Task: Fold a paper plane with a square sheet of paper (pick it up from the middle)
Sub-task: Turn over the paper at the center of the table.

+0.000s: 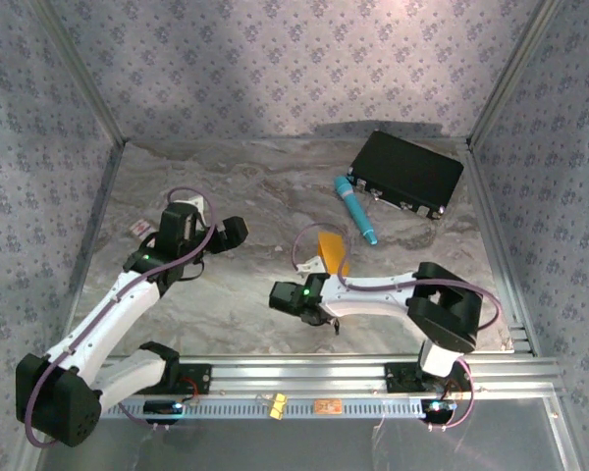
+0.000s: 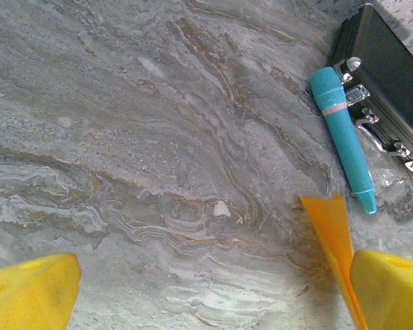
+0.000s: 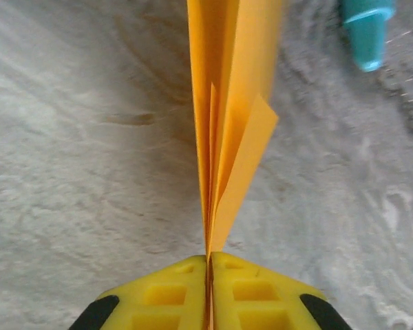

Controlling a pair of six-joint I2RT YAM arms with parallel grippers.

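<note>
Teal cylinder and black case just beyond the paper plane

We see soft, even light from overhead in the top view; a bright patch sits mid back wall, corners dimmer. The black case throws a soft shadow behind it, arms leave faint ones on the table. Left wrist: table sharp, yellow fingers blurred, small glints on case latches. Right wrist: paper plane soft up close, teal pen out of focus, table smeary.
</note>
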